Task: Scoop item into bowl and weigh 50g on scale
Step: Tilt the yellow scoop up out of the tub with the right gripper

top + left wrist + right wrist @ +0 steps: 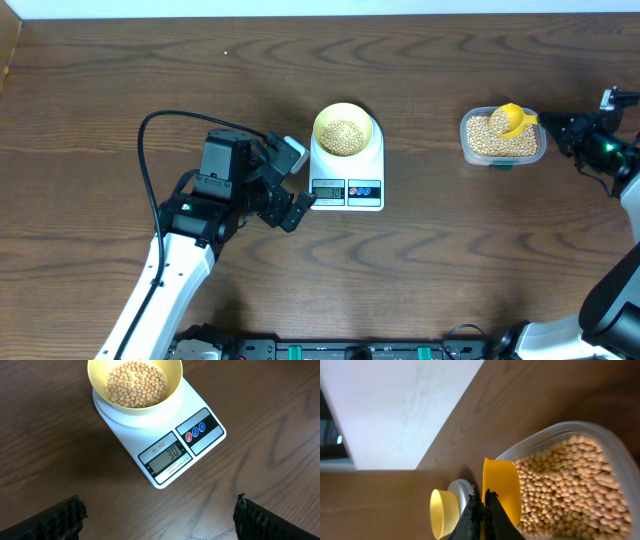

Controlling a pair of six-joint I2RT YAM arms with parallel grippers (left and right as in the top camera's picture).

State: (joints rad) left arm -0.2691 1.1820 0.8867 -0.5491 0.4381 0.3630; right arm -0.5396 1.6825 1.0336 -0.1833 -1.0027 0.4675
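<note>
The table (450, 280) is open between tub and scale, so nothing blocks the transfer path. The scale (165, 460), midway between the left and right edges, reads 30 and the target is 50. The clear tub (464, 138), near the right edge, holds the stock. The bowl (96, 377) sits on the scale, partly filled with soybeans (136, 382). The yellow scoop (502, 485) is above the tub, its handle clamped in the closed right pincer (483, 506). The left pincer (160, 512) hangs wide open and empty, near the scale's front.

Hazards:
- An overfull scoop would overshoot 50.
- Tilt in transit would spill soybeans.
- Contact with the bowl would falsify the reading.
</note>
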